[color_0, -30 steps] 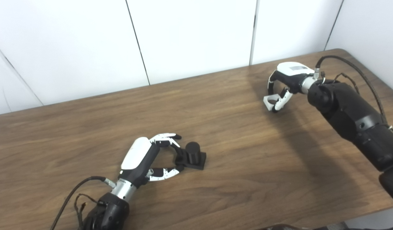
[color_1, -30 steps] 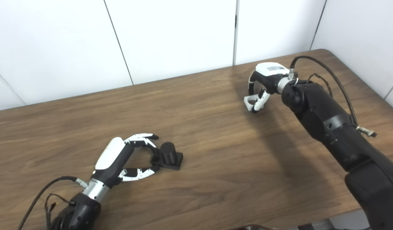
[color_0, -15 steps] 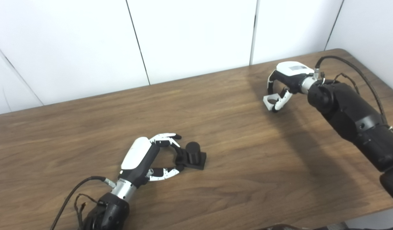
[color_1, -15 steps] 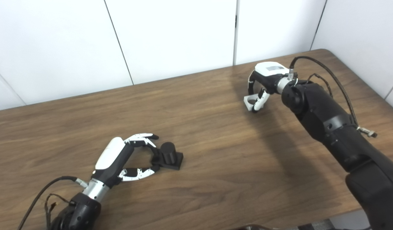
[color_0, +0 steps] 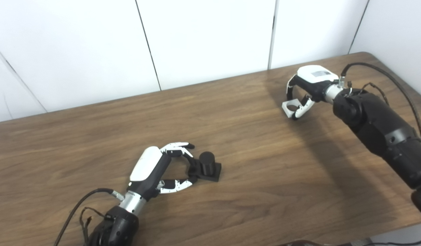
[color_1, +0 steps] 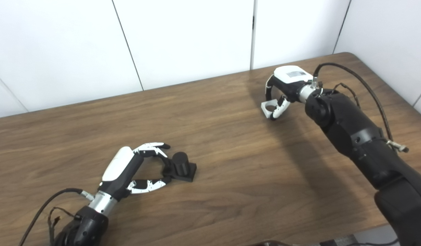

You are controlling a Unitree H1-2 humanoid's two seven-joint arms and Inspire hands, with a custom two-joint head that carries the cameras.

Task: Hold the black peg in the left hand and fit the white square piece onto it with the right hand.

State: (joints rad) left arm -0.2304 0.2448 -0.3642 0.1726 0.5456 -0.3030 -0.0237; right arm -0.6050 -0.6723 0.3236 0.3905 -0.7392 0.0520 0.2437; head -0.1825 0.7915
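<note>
The black peg (color_0: 207, 165), a short cylinder on a square black base, stands on the wooden table (color_0: 251, 160) left of centre. My left hand (color_0: 155, 167) lies on the table just left of it, with its fingertips (color_0: 193, 169) closed on the left edge of the base. My right hand (color_0: 307, 85) is at the far right of the table. It is shut on the white square piece (color_0: 289, 108), which has a round hole, and holds it just above the tabletop. The two hands are far apart.
White wall panels (color_0: 203, 41) rise right behind the table's far edge. The table's rounded far right corner (color_0: 367, 54) is near my right arm. Cables (color_0: 395, 73) loop over my right forearm, and another cable (color_0: 77, 208) trails from my left wrist.
My right hand has lifted the white square piece slightly, and its forearm has shifted a little to the right. My left hand and the black peg have not moved.
</note>
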